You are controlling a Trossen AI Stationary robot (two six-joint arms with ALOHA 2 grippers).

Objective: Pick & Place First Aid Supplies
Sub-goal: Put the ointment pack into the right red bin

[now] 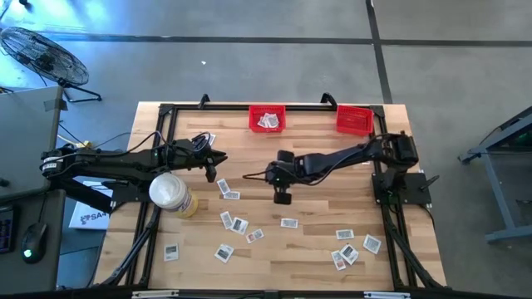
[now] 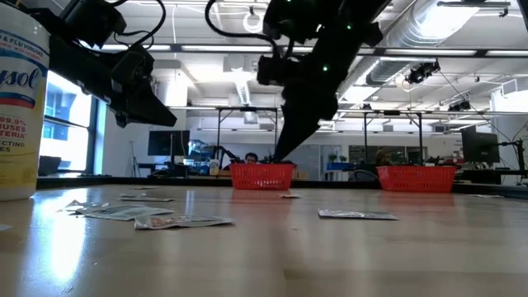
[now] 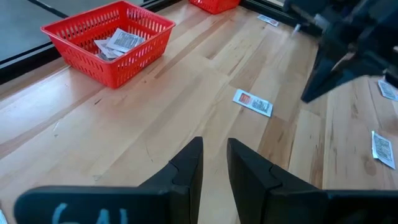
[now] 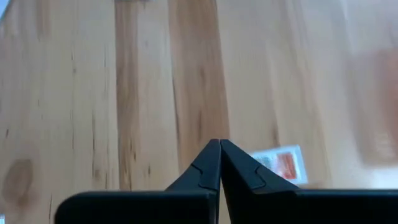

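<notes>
On my right wrist view the right gripper (image 4: 219, 163) has its jaws pressed together tip to tip with nothing between them. One packet with an orange mark (image 4: 281, 163) lies flat on the table (image 4: 93, 93) just beside and beyond the closed tips, apart from them as far as I can tell. In the high view I see this right gripper (image 1: 281, 178) over the middle of the table, its arm reaching in from the right edge.

The left gripper (image 3: 214, 168) shows its jaws narrowly parted, a slim gap between them and nothing in it. Ahead of them a single packet (image 3: 253, 102) lies on bare wood, well apart from the tips. In the high view I place the left gripper (image 1: 218, 160) over the left part of the table.

The remaining first aid supplies (image 1: 237, 223) lie scattered flat across the near half of the table, with a second cluster (image 1: 349, 252) toward the near right. Some packets already lie inside the left red bin (image 1: 267, 119) at the far edge, seen also in the left wrist view (image 3: 118, 42). A second red bin (image 1: 354, 120) stands to its right along the same edge.

A large white canister (image 1: 169, 193) stands upright on the left part of the table, near the left arm.
</notes>
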